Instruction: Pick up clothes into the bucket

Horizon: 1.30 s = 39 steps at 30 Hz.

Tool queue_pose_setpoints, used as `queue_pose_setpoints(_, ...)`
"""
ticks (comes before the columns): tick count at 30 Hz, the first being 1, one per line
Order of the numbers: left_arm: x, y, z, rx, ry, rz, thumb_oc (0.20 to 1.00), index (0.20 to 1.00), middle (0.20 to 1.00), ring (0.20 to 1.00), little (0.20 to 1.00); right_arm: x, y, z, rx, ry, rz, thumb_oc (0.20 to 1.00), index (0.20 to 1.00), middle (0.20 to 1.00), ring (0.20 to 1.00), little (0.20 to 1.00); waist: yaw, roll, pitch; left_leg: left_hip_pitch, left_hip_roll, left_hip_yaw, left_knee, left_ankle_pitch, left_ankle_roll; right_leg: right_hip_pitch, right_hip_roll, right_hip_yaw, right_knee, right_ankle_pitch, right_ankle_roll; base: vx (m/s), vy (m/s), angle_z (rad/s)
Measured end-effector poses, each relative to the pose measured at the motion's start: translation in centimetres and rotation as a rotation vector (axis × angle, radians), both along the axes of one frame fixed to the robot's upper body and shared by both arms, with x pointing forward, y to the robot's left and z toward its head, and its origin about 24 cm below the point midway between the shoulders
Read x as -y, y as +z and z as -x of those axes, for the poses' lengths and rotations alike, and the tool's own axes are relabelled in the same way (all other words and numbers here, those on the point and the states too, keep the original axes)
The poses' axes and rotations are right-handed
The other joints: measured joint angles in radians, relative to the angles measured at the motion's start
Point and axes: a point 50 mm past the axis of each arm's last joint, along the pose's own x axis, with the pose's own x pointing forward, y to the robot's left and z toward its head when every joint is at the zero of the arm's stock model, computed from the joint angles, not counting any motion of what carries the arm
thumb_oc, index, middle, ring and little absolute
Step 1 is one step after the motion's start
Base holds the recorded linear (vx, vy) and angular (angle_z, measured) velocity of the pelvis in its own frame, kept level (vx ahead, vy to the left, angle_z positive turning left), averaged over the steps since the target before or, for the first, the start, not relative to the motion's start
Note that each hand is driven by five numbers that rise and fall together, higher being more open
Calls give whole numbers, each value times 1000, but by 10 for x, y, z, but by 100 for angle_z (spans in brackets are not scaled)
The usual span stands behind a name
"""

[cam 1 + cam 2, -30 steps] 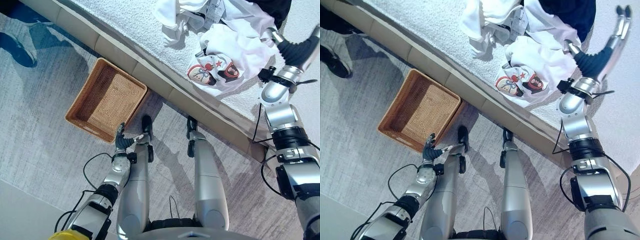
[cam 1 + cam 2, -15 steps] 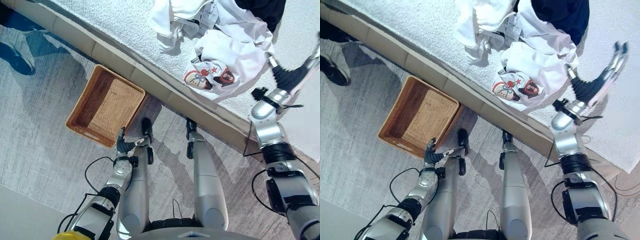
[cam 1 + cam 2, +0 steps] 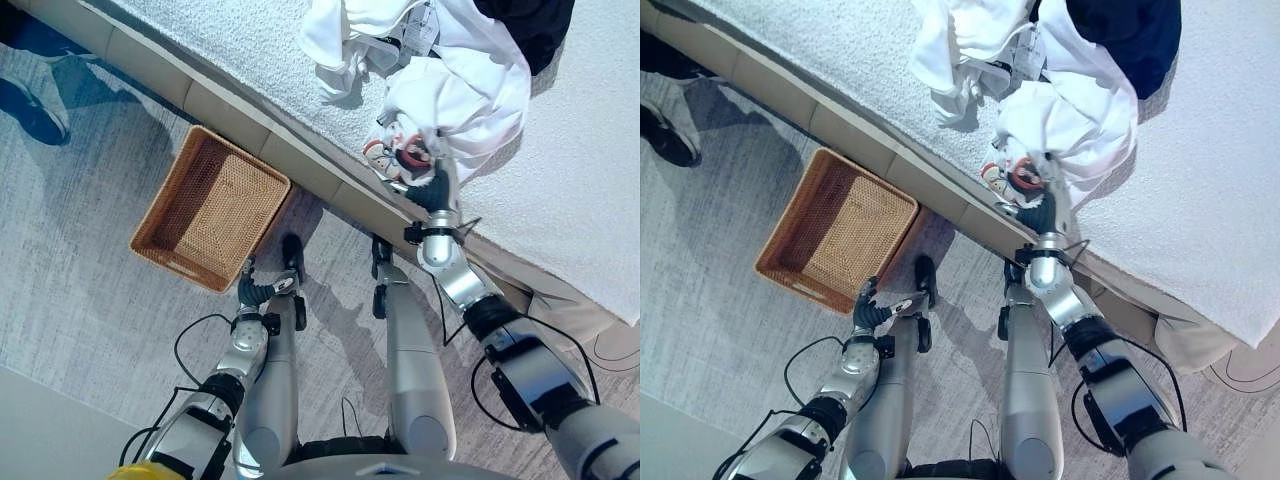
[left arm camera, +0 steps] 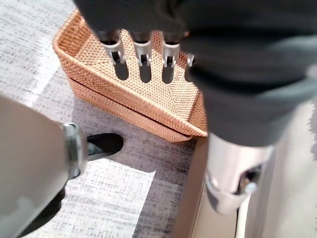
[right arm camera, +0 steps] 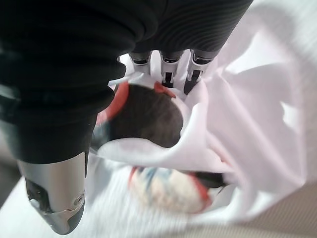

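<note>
A white shirt with a red and dark cartoon print (image 3: 460,95) lies bunched near the front edge of a white fluffy bed (image 3: 220,50). My right hand (image 3: 432,190) reaches up onto its printed part. In the right wrist view its straight fingers (image 5: 168,67) press into the folds of the shirt (image 5: 247,129). A brown woven basket (image 3: 212,205) stands on the floor by the bed's base, with nothing in it. My left hand (image 3: 255,292) hangs low beside the basket's near corner, and its fingers (image 4: 141,52) are straight over the basket's rim (image 4: 99,82).
More white clothes (image 3: 350,30) and a dark garment (image 3: 530,25) lie heaped further back on the bed. A tan padded base (image 3: 230,120) runs along the bed's front. A person's black shoe (image 3: 30,105) stands on the grey carpet at the far left.
My right arm has swung from the far right, where the hand was raised over the bed, down onto the printed shirt's front edge. The shirt is now more bunched. The left hand has barely moved.
</note>
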Motion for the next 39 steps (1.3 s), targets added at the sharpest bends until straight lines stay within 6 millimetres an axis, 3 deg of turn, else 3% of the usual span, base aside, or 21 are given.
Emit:
queue_pose_setpoints(3,0,-2,1,-13,-17,-1,1000,1000,1000,1000,1000,7,13,-13,-24,-19,61,1000,1000,1000,1000,1000,16,0,0,1,1,-19,-10,9,-4,7,0,-22,1,-3,-5,-2,-33,14)
queue_pose_setpoints(4,0,-2,1,-16,-24,-3,1000,1000,1000,1000,1000,11,15,-16,-32,-32,83,555,555,555,555,555,19,0,0,2,1,-20,-12,11,-7,6,0,-23,1,-3,-5,5,-41,8)
queue_pose_setpoints(5,1,-4,2,-23,-33,-6,1000,1000,1000,1000,1000,18,21,-22,-41,-65,108,200,200,200,200,200,27,0,0,3,1,-24,-18,16,-7,6,-1,-26,2,-3,-5,3,-30,7)
queue_pose_setpoints(10,-1,-5,2,-32,-51,-18,1000,1000,1000,1000,1000,40,53,-29,17,-140,68,200,200,200,200,200,31,0,0,3,-2,-43,-31,28,-9,9,-3,-41,2,-4,-7,9,-3,9)
queue_pose_setpoints(15,-3,-6,3,-41,-46,-22,1000,1000,1000,1000,1000,36,72,-18,149,-114,-91,200,200,200,200,200,28,0,0,32,-1,-47,-40,29,-7,42,-3,-51,-12,-3,-10,2,-2,1)
queue_pose_setpoints(17,-4,-7,3,-50,-41,-24,1000,1000,1000,1000,1000,38,77,-7,226,-111,-159,200,200,200,200,200,28,-2,1,57,0,-48,-48,30,-7,69,-2,-54,-19,-4,-11,0,0,0)
queue_pose_setpoints(20,-8,-14,9,-87,-30,-36,1000,1000,1000,1000,1000,46,69,1,252,-147,-203,200,200,200,200,200,28,-11,3,126,3,-53,-70,29,-7,144,0,-64,-46,-6,-12,7,0,1)
queue_pose_setpoints(25,-18,-22,16,-137,-8,-50,1000,1000,1000,1000,1000,74,73,19,342,-238,-226,200,200,200,200,200,26,-23,1,258,8,-44,-122,25,-7,276,2,-66,-105,-2,-7,55,-2,-3)
queue_pose_setpoints(30,-26,-24,24,-148,0,-50,1000,1000,1000,1000,1000,93,88,38,463,-285,-268,200,200,200,200,200,25,-32,-16,389,11,-38,-183,30,-5,408,5,-69,-172,7,5,103,18,-4)
queue_pose_setpoints(32,-26,-21,26,-120,-17,-39,1000,1000,1000,1000,1000,98,90,43,482,-292,-240,200,200,200,200,200,27,-34,-39,446,15,-25,-206,30,-6,460,7,-65,-198,10,9,92,21,-11)
queue_pose_setpoints(33,-27,-22,30,-121,-22,-35,1000,1000,1000,1000,1000,98,90,45,486,-291,-223,200,200,200,200,200,25,-34,-81,452,15,-24,-216,29,-6,468,8,-66,-211,10,9,58,9,-8)
queue_pose_setpoints(36,-23,-12,24,-68,-66,-18,1000,1000,1000,1000,1000,97,89,48,489,-279,-198,200,200,200,200,200,22,-35,-116,516,22,-12,-250,30,-6,529,15,-60,-255,21,14,96,10,-14)
queue_pose_setpoints(39,-13,1,19,4,-139,16,1000,1000,1000,1000,1000,95,81,48,452,-250,-191,200,200,200,200,200,21,-34,-189,560,30,-6,-293,30,-5,578,24,-61,-312,32,18,101,0,-6)
